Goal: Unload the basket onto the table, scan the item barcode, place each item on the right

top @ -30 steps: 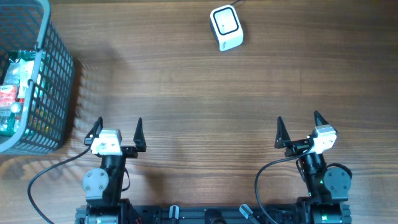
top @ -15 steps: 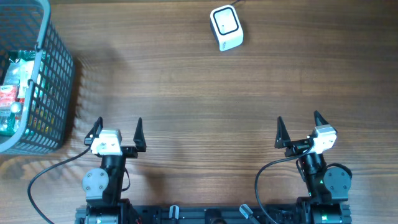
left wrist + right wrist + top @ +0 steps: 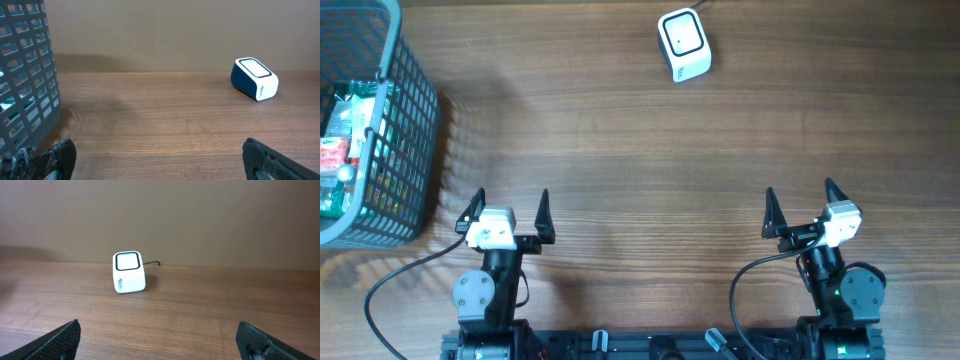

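A white barcode scanner [image 3: 683, 44] with a dark-rimmed pale window on top sits at the far middle of the wooden table, its cable running off the back edge; it also shows as the scanner [image 3: 253, 78] and the scanner [image 3: 128, 272] in the wrist views. Packaged items [image 3: 342, 150] lie inside a grey mesh basket [image 3: 415, 130] at the left. My left gripper [image 3: 509, 211] rests near the front edge, open and holding nothing. My right gripper [image 3: 801, 205] stands open too, at the front right. Both are far from the scanner and the items.
The basket wall [image 3: 27, 70] fills the left of the left wrist view. A plain brown wall stands behind the table. Bare wood lies between the grippers and the scanner.
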{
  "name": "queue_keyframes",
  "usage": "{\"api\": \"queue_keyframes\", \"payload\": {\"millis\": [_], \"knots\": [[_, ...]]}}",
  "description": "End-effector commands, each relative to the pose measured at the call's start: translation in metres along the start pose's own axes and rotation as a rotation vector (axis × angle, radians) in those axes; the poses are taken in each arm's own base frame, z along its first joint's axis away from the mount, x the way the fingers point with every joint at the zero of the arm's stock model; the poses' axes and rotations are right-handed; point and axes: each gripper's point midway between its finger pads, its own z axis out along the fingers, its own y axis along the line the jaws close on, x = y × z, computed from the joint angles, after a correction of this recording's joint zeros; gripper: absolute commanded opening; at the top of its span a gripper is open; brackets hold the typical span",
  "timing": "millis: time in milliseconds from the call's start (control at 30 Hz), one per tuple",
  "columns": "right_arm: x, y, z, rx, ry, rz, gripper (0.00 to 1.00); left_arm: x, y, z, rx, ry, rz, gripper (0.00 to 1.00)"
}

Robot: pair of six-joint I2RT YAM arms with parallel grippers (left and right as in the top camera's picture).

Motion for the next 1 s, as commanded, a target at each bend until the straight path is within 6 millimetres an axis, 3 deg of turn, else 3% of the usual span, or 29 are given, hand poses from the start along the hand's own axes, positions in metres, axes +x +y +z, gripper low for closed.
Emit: {"api": "queue_keyframes", "payload": {"millis": [0, 967], "knots": [[-0.0007, -0.002, 0.0002, 0.01, -0.003, -0.002, 1.0, 0.0031, -0.0058, 0.0003, 0.032, 0.011, 0.019, 1.0], [-0.0006, -0.002, 0.0002, 0.01, -0.003, -0.002, 1.0, -0.0024, -0.0056, 0.0003, 0.031, -0.012, 0.021, 1.0]]}}
